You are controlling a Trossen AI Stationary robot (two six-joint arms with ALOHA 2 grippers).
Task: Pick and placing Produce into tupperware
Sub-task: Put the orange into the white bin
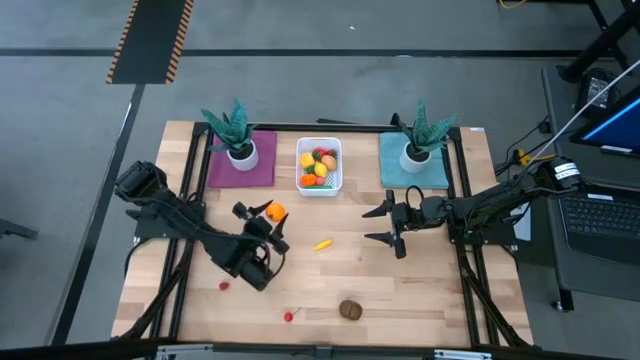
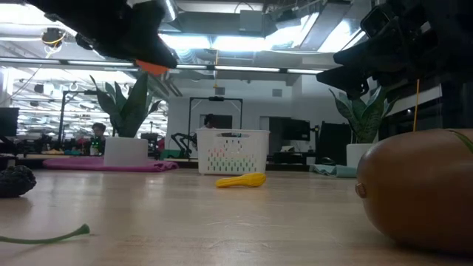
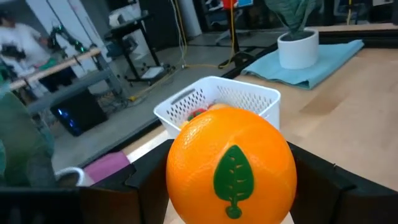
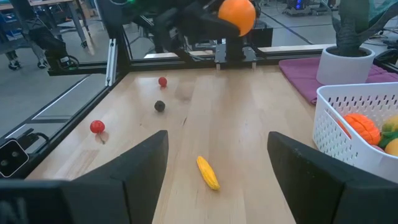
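Looking down on my workbench from above, I start at the left: the left arm reaches in from the table's left edge, and its left gripper hangs above the wood left of centre, jaws pinching a toy orange. My left wrist camera shows that orange filling the gap between the two dark fingers, a green leaf printed on its skin.

Behind the gripper, near the far edge, a purple mat carries a teal spiky plant in a white pot. On the near-left boards lie a small red fruit and another red one, well apart from each other.

At the middle of the far edge, between the two mats, stands the white tupperware, already holding several pieces of produce in red, orange, yellow and green. In front of it, out on open wood, a yellow banana lies alone. Nearer me, a brown kiwi rests close to the front edge.

Right of the tub, a teal mat holds the second spiky plant. In front of that mat, the right gripper hovers above the table, jaws spread wide with nothing between them, pointing toward the banana.
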